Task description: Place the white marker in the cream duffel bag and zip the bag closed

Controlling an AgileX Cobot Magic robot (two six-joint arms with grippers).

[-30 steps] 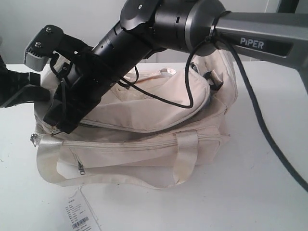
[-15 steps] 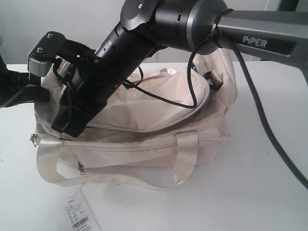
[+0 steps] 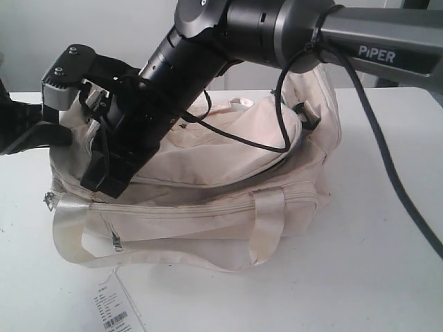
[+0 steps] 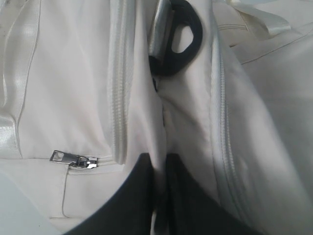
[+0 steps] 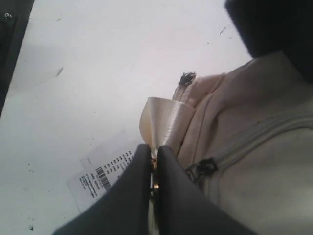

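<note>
The cream duffel bag (image 3: 228, 166) lies on the white table (image 3: 387, 242), its curved top flap partly zipped. My right gripper (image 3: 104, 185) reaches across to the bag's left end. In the right wrist view it (image 5: 154, 156) is shut on a small metal pull beside the dark zipper slider (image 5: 201, 168). My left gripper (image 3: 59, 135) holds the same end of the bag; its jaws (image 4: 160, 164) are shut on a fold of cream fabric below a black buckle (image 4: 177, 41). The white marker shows in no view.
A paper tag with a barcode (image 3: 114, 308) lies on the table in front of the bag. The right arm's black cable (image 3: 277, 131) loops over the flap. A webbing handle (image 3: 266, 221) hangs down the front, its loop below the pocket zip pull (image 4: 73, 159).
My right gripper has moved a little to the right along the bag's top seam, still shut, and the gap under the flap at the left end has narrowed. The left arm stays put.
</note>
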